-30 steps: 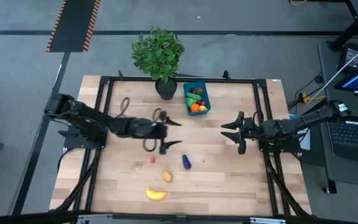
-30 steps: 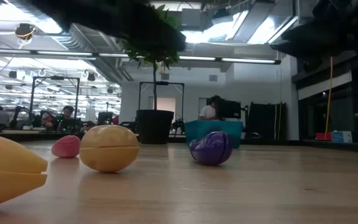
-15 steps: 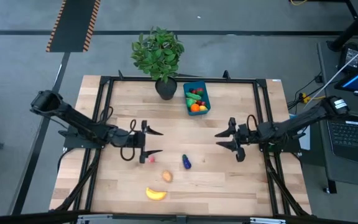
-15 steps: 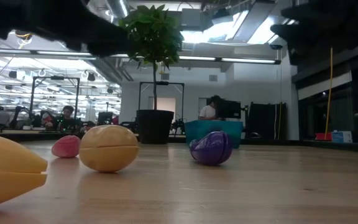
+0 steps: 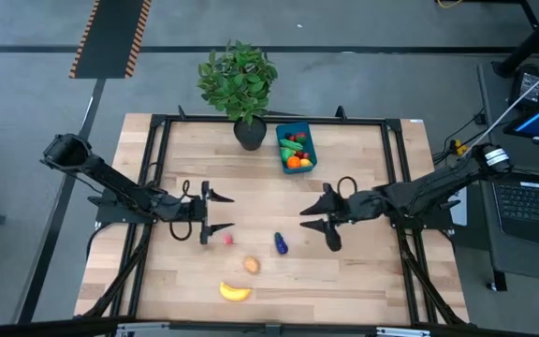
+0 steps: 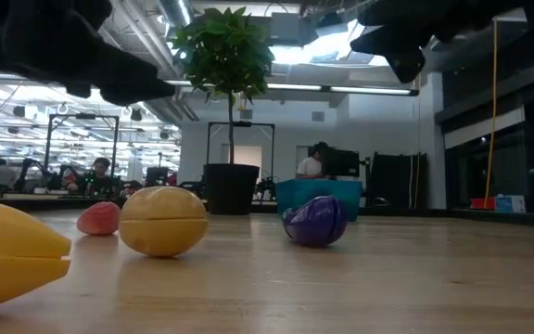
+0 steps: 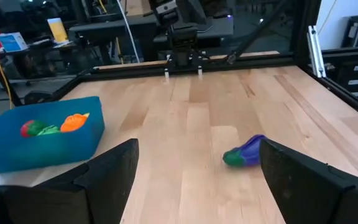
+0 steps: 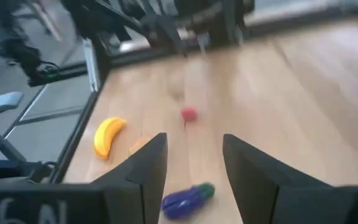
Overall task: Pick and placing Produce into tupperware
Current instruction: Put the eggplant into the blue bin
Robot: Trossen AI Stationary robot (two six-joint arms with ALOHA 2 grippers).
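Observation:
A red berry (image 5: 228, 240), a purple eggplant (image 5: 280, 244), a tan potato (image 5: 251, 266) and a yellow banana (image 5: 235, 292) lie loose on the wooden table. The blue tupperware (image 5: 296, 148) stands open at the far middle with several pieces of produce in it. My left gripper (image 5: 217, 212) is open and empty, just left of and beyond the berry. My right gripper (image 5: 313, 219) is open and empty, just right of and beyond the eggplant, which shows below its fingers in the right wrist view (image 8: 187, 197). The left wrist view shows the eggplant (image 7: 244, 152) and the tupperware (image 7: 39, 140).
A leafy potted plant (image 5: 239, 80) in a dark pot (image 5: 249, 134) stands at the far edge, left of the tupperware. A black metal frame (image 5: 157, 150) runs around the table. In the low view, people sit in the room behind (image 6: 100, 172).
My left gripper has drawn back from the table's middle toward the left edge and slightly nearer, ending beside the red berry. My right gripper has moved toward the table's left and slightly nearer, toward the eggplant. Both have stayed open. The produce has not moved.

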